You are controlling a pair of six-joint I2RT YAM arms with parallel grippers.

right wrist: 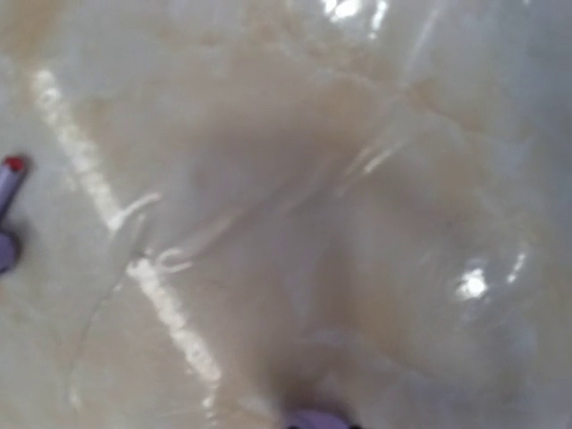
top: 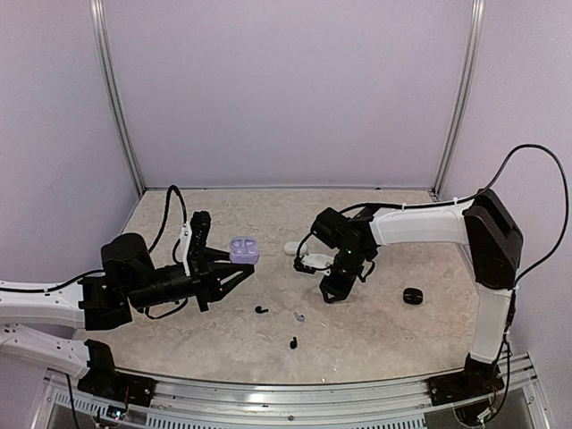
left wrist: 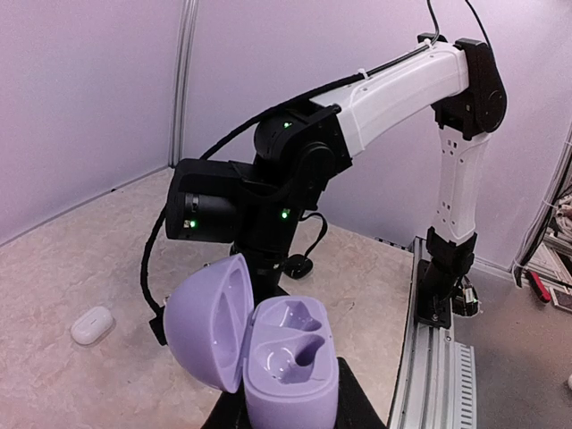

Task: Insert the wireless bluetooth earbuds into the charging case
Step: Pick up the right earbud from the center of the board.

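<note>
We see the earbuds as tiny stemmed pieces loose on the surface: two black earbuds and one lavender earbud. They lie between the arms, nearer the right jaws than either base and touching neither arm. The left jaws are clenched on a lavender charging case, held up with its lid swung open, while the right jaws hang low just beyond the lavender earbud, and we cannot tell whether they are released or clenched.
</note>
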